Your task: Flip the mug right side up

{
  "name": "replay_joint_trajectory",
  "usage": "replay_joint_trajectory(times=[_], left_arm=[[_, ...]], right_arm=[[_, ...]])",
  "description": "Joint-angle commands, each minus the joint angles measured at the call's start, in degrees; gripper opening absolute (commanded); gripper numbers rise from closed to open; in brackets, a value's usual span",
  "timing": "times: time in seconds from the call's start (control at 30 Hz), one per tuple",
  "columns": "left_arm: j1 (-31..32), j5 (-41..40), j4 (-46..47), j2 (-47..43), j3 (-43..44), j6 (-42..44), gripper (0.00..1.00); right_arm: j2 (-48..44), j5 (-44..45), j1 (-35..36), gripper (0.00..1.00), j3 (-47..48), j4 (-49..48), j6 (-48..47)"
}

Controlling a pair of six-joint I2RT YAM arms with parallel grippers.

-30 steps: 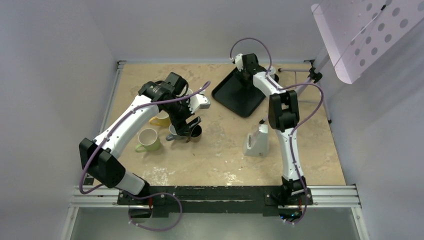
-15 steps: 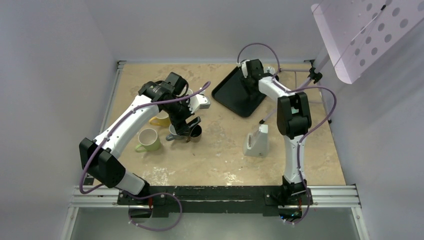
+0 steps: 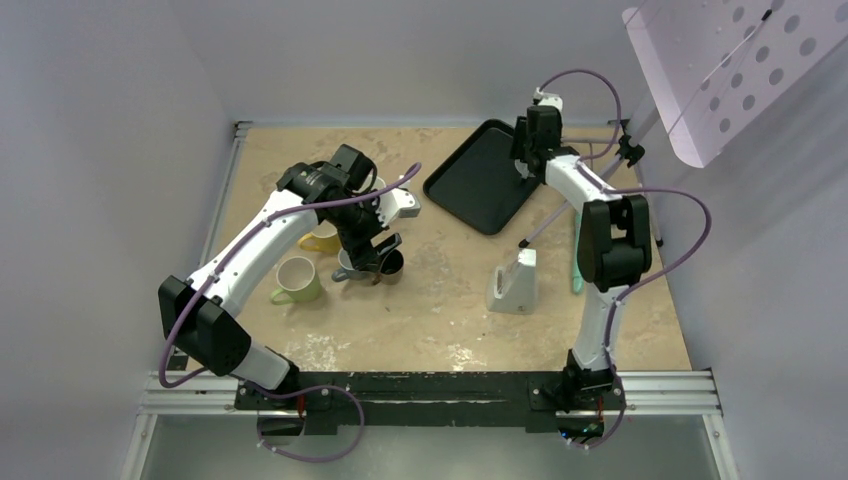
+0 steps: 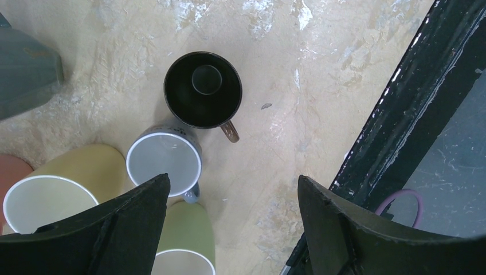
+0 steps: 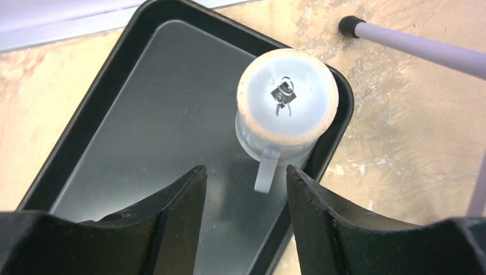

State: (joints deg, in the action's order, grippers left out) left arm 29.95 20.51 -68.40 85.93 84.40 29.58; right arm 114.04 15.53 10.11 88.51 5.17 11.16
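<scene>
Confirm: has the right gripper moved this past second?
Yes. In the top view the right gripper swung rightward, from the middle of the black tray to its right corner.

Shows a black tray (image 3: 470, 185) at the far middle of a tan table (image 3: 440, 320). Places the right gripper (image 3: 524, 160) above the tray's right corner and the left gripper (image 3: 378, 262) above a grey mug (image 3: 346, 270), just beside a yellow mug (image 3: 322, 241) and a green mug (image 3: 297, 280).
</scene>
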Motion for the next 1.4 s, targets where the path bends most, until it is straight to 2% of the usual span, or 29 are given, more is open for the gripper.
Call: replay_joint_trajectory(times=[0.0, 0.2, 0.3, 0.4, 0.5, 0.63, 0.77, 0.93, 1.0, 1.07, 1.23, 1.37], left_arm=[[-0.42, -0.46, 0.55, -1.39, 1.82, 0.68, 0.85], [-0.42, -0.99, 0.62, -2.15, 1.82, 1.04, 0.85], [-0.43, -0.93, 0.57, -2.33, 1.99, 1.02, 0.85], [-0.51, -1.11, 0.57, -2.34, 1.92, 1.24, 0.85], [-0.51, -1.22, 0.57, -2.36, 1.91, 1.40, 0.85], [-0.60, -1.95, 0.91, -2.17, 1.97, 1.51, 0.85], [-0.60, -2.14, 0.77, -2.38, 2.08, 1.63, 0.85], [-0.71, -2.28, 0.69, -2.70, 1.92, 1.88, 0.85], [-0.82, -2.39, 0.69, -2.74, 1.91, 1.98, 0.85], [-0.79, -2.32, 0.60, -2.82, 1.91, 1.97, 0.85], [-0.87, -3.05, 0.59, -3.03, 2.13, 1.23, 0.85], [-1.29, -6.05, 0.62, -1.95, 3.69, -1.62, 0.86]], right_arm=[[4.44, 4.45, 0.01, 0.57, 6.10, 4.58, 11.52], [3.24, 5.44, -0.51, 0.57, 0.59, 1.42, 23.15], [3.50, 7.64, -0.46, 0.57, -1.24, -0.41, 24.82], [6.15, 10.43, -0.60, 0.56, 1.52, 1.41, 24.38], [8.96, 11.00, -0.88, 0.45, 5.63, 4.03, 23.71], [11.08, 10.02, -1.13, 0.46, 8.96, 4.96, 22.95], [12.13, 9.66, -1.67, 0.43, 10.51, 6.81, 24.33], [12.69, 9.40, -1.98, 0.31, 10.92, 7.64, 24.97], [13.19, 9.03, -2.03, 0.19, 11.88, 8.65, 24.65], [13.14, 8.53, -2.03, 0.02, 11.89, 8.75, 24.18], [10.03, 6.66, -2.02, 0.00, 8.47, 4.47, 18.93], [4.23, 0.77, -1.67, 0.00, 5.12, -0.73, 13.05]])
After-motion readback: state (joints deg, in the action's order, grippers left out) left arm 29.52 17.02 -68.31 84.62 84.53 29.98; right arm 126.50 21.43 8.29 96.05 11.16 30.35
